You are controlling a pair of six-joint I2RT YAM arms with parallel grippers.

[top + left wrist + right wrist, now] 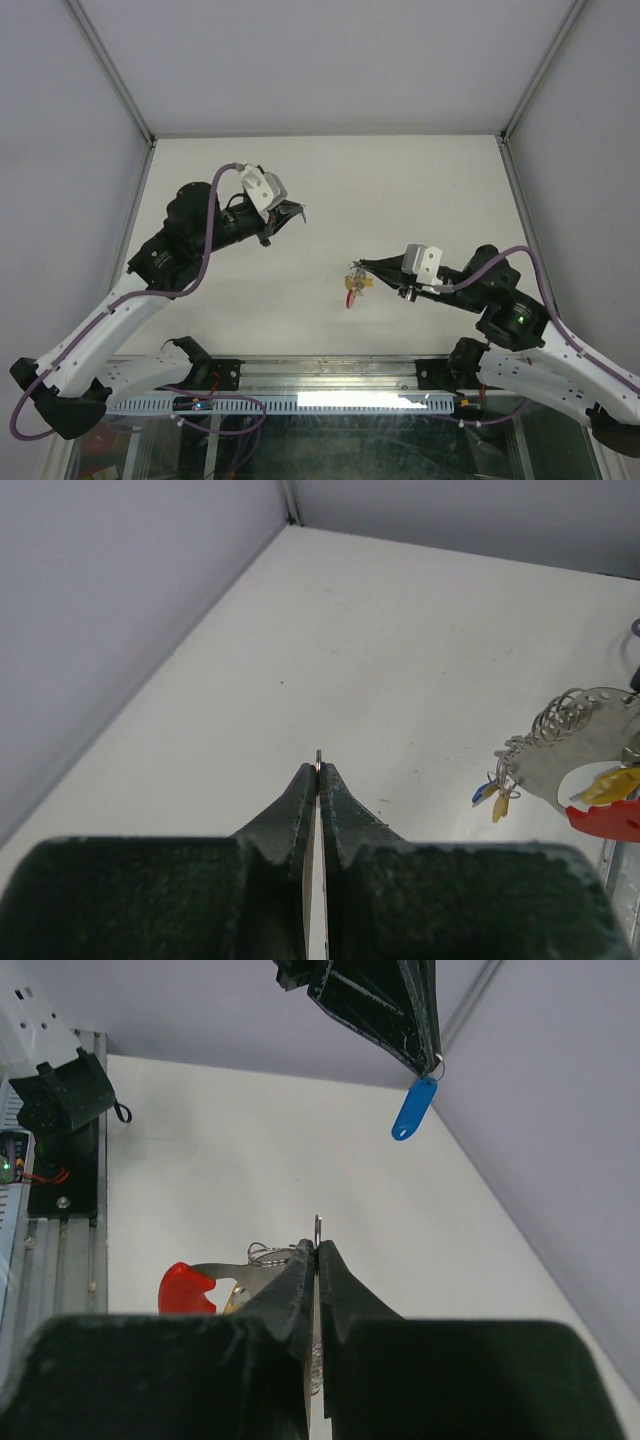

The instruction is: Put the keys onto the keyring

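My left gripper (294, 212), at ten o'clock over the table (400, 190), is pinched fully closed on the blue key (413, 1110), which dangles by its tiny loop. At four o'clock from it, my right gripper (358, 267) is clamped tight on the keyring (316, 1224). A swinging key could slip free or miss the wire's gap.

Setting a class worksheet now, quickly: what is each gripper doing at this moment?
Left gripper: closed, pinching the blue key by its small loop.
Right gripper: closed on the keyring, red key dangling.
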